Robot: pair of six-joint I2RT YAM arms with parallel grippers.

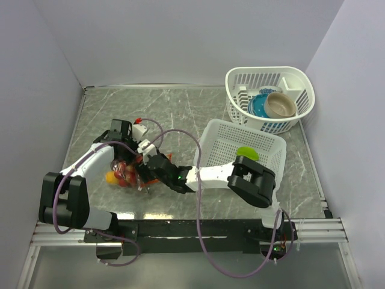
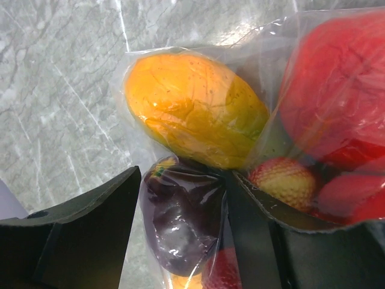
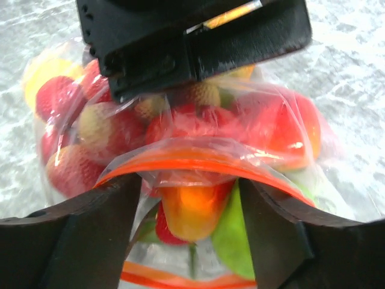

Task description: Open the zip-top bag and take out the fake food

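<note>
The grey marbled table [image 1: 180, 114] carries a white slotted tray [image 1: 219, 135] well to the right of both sets of jaws, with one green piece [image 1: 247, 153] in it. Farther off is a white basket [image 1: 240, 78], whose wall half hides the bowls inside. The zip-top bag [image 3: 264, 114] lies between the two grippers, which mostly cover it from above. The left gripper [image 2: 183, 180] is part open at the end away from the zip, with a dark purple piece [image 2: 180, 235] between its jaws, cut off below. The right gripper [image 3: 189, 186] straddles the bag's mouth with its jaws apart, and the orange zip strip [image 3: 198, 158] arches between them. Whether they pinch the film cannot be told. The fake food [image 3: 192, 211] sits inside the bag.
</note>
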